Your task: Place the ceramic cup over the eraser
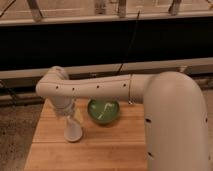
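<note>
1. The arm (100,89) reaches across the frame from the right. At centre left it turns down, so the gripper (69,116) hangs over the wooden table (50,147).
2. Right under the gripper stands a pale, tapered shape. It looks like the ceramic cup (74,131), mouth down, with its rim on the boards or just off them. The view is too dim to be sure.
3. You cannot tell from here whether the gripper is clenched on the cup or released, so treat it as loaded.
4. The eraser is nowhere in sight. It may sit under the cup or hide behind the wrist. Confirm where it is before you commit to letting go.
5. If the cup is not fully down, lower it straight and keep it plumb so the rim lands flat all round. A tilted rim is likely to catch the eraser's edge and leave the cup rocking.
6. Mind the green bowl (103,111) just right of the cup, near it but apart. Allow no sideways drift toward it.
7. When you release, lift straight up. Glazed ceramic is probably slick, and any sideways drag on the way out could slide the cup off its mark or tip it.
</note>
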`<state>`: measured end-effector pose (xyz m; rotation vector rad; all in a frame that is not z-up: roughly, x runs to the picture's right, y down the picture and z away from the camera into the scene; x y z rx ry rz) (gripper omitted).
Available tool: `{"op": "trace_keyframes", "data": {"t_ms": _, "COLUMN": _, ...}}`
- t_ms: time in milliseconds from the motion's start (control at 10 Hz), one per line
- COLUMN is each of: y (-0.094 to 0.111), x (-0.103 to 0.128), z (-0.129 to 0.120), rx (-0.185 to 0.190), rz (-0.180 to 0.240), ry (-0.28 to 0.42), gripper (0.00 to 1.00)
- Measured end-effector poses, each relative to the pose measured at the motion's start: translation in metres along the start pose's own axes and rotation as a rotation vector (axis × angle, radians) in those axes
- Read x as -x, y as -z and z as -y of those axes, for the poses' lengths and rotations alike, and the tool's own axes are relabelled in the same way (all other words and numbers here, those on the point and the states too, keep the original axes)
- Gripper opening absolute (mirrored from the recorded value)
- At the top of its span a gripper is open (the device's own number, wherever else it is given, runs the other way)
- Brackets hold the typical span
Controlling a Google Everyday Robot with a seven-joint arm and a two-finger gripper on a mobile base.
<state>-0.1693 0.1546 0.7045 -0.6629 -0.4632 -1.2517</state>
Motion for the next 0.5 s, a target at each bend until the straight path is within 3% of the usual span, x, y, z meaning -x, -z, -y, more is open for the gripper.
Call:
{"op": "trace_keyframes", "data": {"t_ms": 300, "y": 0.0018, "x": -0.0029, "z": -0.0045, "rx": -0.027, "rz": 0.015, "ry": -0.012, "gripper": 0.80}}
{"op": "trace_keyframes", "data": {"t_ms": 500, "y": 0.0088, "x": -0.0024, "z": -0.0030, "rx": -0.024, "rz": 0.013, "ry": -0.008, "gripper": 0.80}}
